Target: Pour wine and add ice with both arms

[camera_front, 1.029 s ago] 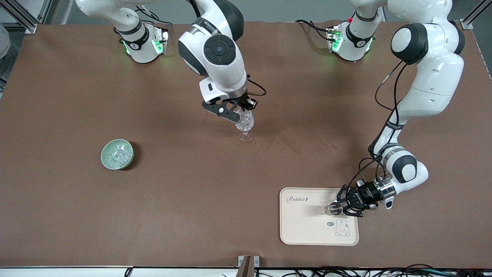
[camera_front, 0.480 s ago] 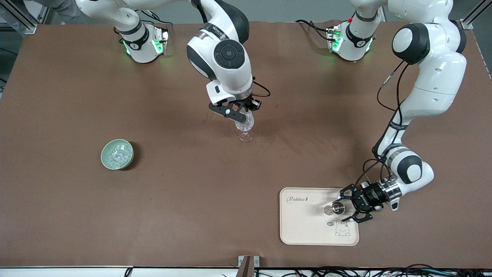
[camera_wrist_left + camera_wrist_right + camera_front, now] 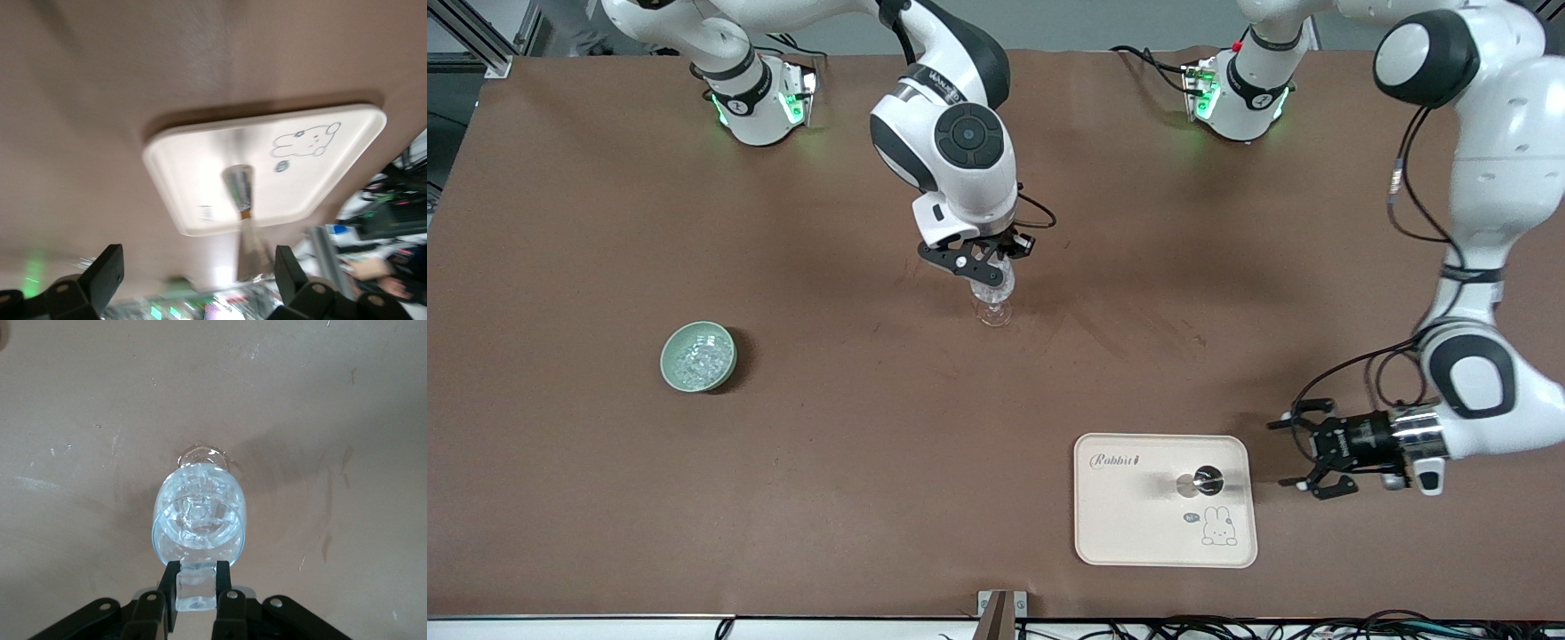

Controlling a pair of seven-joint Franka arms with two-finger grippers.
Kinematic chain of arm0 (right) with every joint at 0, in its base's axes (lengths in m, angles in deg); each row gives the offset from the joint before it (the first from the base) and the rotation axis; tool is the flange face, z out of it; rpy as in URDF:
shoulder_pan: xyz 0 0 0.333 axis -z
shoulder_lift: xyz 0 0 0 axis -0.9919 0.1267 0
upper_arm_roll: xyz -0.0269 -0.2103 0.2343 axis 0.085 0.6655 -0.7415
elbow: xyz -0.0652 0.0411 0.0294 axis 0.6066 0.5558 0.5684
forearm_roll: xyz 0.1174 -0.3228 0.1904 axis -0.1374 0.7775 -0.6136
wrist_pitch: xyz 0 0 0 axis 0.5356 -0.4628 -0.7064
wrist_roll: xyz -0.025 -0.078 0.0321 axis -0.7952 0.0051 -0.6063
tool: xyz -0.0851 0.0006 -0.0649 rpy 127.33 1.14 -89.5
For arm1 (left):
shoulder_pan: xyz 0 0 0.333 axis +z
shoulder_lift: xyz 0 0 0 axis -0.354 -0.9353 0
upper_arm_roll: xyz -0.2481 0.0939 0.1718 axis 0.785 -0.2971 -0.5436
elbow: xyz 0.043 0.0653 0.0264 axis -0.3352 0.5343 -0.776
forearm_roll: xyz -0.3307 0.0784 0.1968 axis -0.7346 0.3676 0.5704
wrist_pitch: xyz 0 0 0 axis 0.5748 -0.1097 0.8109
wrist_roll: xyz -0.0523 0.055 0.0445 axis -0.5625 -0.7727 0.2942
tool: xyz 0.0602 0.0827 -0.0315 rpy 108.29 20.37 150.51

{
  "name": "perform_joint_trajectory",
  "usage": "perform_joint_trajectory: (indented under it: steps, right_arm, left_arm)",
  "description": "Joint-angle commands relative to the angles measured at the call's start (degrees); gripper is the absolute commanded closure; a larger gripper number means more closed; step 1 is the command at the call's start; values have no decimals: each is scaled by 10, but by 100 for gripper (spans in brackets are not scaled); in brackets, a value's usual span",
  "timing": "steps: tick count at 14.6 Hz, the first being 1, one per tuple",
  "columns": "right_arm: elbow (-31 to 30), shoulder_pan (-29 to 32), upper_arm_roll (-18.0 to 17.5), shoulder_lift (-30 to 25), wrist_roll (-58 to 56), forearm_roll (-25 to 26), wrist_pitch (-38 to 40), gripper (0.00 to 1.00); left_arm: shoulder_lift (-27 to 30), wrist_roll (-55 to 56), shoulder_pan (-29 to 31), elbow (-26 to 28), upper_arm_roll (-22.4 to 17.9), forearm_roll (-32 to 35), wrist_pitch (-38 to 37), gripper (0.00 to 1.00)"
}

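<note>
One ice cube (image 3: pixel 195 591) sits pinched in the right end effector (image 3: pixel 985 264) over the wine glass (image 3: pixel 993 289) at frame centre; release it squarely above the rim. Left end effector (image 3: pixel 1303 455), lower right, hangs open and empty beside the tray (image 3: pixel 1129 533).

Brown matte surface (image 3: pixel 827 462), scuffed and faintly stained near its middle. Aluminium frame struts (image 3: pixel 480 40) at both corners on the arm-base edge. Black cables (image 3: pixel 1316 628) along the camera-side edge. Grey floor (image 3: pixel 1067 22) past the arm-base edge. Even overhead light, soft shadows.
</note>
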Motion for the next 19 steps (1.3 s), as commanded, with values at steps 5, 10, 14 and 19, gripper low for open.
perform_joint_trajectory:
  steps: [5,10,14,19]
  right_arm:
    - [1,-5,3,3,11,14,-12,93]
    - [-1,-5,3,3,9,14,-8,91]
    - [-2,-5,3,3,10,14,-6,89]
    - [-2,-5,3,4,10,14,-9,70]
  left_arm:
    - [175,2,-14,17,7,240,-123,0]
    - [262,-160,-17,19,73,375,-178,0]
    - [324,-263,-26,22,112,439,-195,0]
    - [405,-373,-50,40,82,438,-234,0]
